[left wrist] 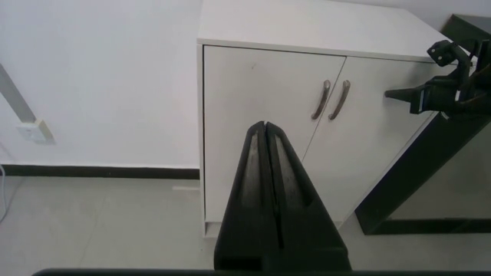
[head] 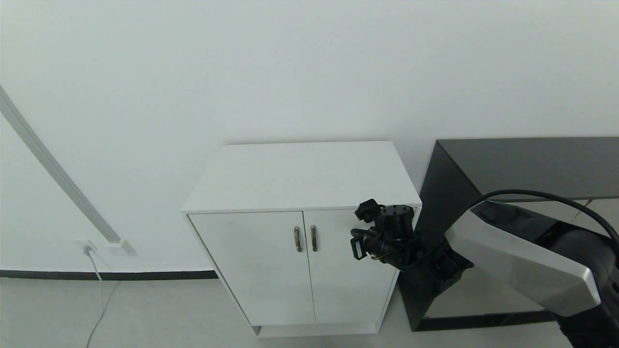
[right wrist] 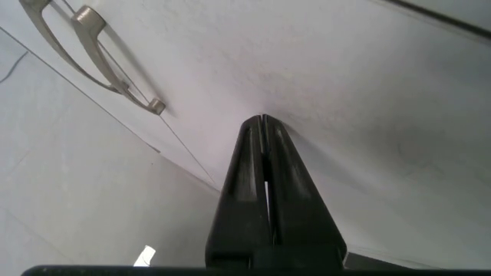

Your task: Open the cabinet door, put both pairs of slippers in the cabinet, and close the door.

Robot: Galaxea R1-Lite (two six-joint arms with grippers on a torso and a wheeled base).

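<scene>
The white cabinet [head: 300, 179] stands against the wall with both doors shut. Two metal handles [head: 305, 239] sit side by side at the seam between the doors. My right gripper [head: 357, 247] is shut with nothing in it, level with the handles in front of the right door [head: 348, 285]. In the right wrist view its tips [right wrist: 262, 120] are right at the door panel, with the handles [right wrist: 107, 61] off to one side. My left gripper [left wrist: 265, 126] is shut and empty, held back from the cabinet [left wrist: 261, 84] and facing the left door.
A black table [head: 522, 164] stands close against the cabinet's right side. On the left, a wall socket [head: 87, 247] has a cable hanging to the floor, and a grey conduit [head: 53, 166] runs up the wall. Bare floor lies before the cabinet.
</scene>
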